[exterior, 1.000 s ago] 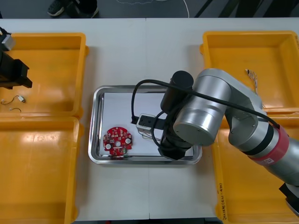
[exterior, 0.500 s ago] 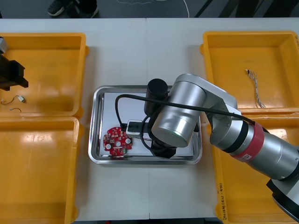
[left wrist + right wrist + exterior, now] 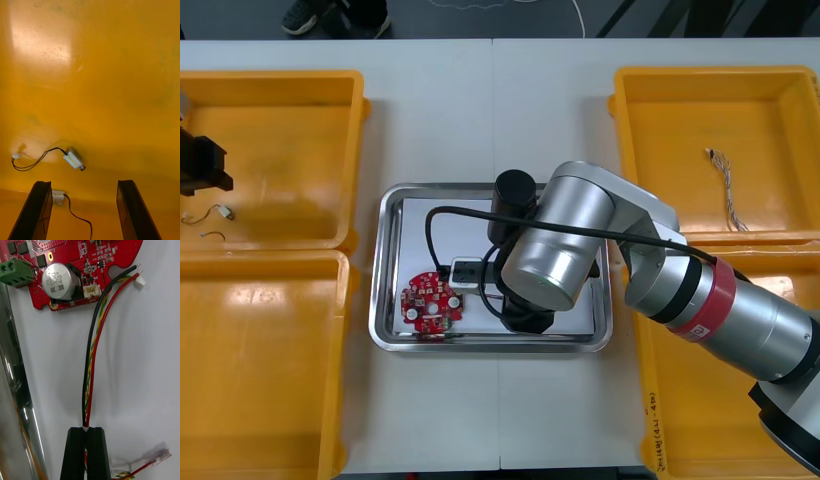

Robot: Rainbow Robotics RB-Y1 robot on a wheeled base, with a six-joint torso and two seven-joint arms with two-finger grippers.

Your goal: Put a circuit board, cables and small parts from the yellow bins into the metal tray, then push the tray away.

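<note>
yellow bins [image 3: 290,150]: 4, two at each side of the counter [image 3: 480,110] | metal tray [image 3: 385,300]: 1 | round red circuit board [image 3: 430,303]: 1 | black, red and yellow cable [image 3: 92,363]: 1 | pale twisted cable [image 3: 728,190]: 1 | small metal parts [image 3: 74,159]: 2

Table [image 3: 480,110] bears four yellow bins [image 3: 290,160], metal tray [image 3: 383,270].
</note>
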